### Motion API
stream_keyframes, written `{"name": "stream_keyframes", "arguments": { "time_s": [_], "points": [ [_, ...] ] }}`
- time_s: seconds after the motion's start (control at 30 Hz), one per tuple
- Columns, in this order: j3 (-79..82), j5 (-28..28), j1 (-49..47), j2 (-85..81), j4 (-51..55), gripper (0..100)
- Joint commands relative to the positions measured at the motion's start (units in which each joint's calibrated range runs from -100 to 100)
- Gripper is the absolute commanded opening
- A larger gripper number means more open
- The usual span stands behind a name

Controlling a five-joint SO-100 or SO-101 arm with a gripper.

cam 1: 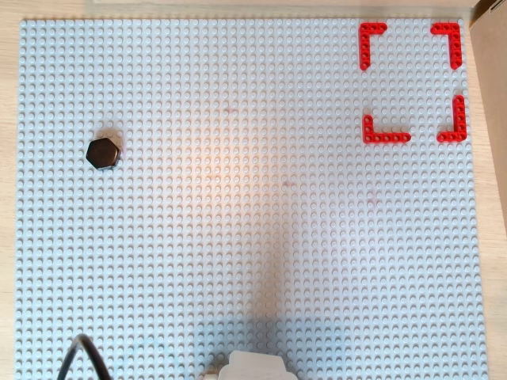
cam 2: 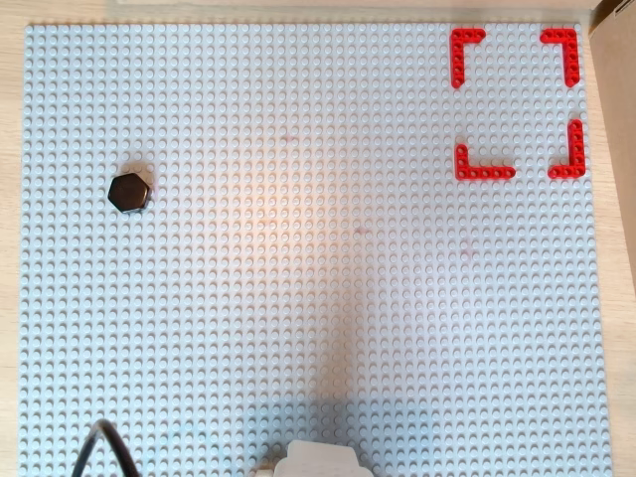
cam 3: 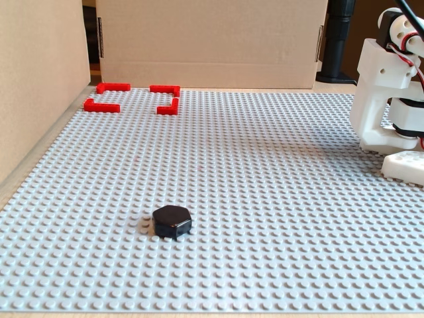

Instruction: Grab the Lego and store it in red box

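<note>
The Lego (cam 1: 103, 153) (cam 2: 129, 192) is a small black hexagonal piece lying alone on the left side of the plate in both overhead views. In the fixed view the Lego (cam 3: 172, 220) sits near the front. The red box (cam 1: 386, 137) (cam 2: 484, 172) is a square of four red corner pieces at the top right in both overhead views, with nothing inside it. The fixed view has the red box (cam 3: 103, 106) at the far left. No gripper fingers show in any view; only other parts of the white arm are seen.
A large light-grey studded baseplate (cam 1: 238, 198) (cam 3: 265, 165) covers the table. Cardboard walls (cam 3: 212, 40) stand behind it and along the left side (cam 3: 33, 86) in the fixed view. A black cable (cam 1: 79, 356) loops at the bottom left of the overhead views.
</note>
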Motion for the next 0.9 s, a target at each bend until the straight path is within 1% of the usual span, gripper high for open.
{"name": "stream_keyframes", "arguments": {
  "time_s": [0.0, 0.33, 0.47, 0.57, 0.8, 0.87],
  "points": [
    [-0.1, -0.1, -0.3, -0.5, 0.1, 1],
    [-0.4, -0.1, -0.4, 1.4, -4.6, 2],
    [-1.0, -0.3, -7.1, 8.0, -4.3, 2],
    [-3.9, -1.5, -11.2, 12.7, -3.9, 5],
    [-8.5, -1.8, -12.3, 20.5, -3.7, 6],
    [-10.0, -1.6, -12.4, 22.4, -2.2, 6]
  ]
}}
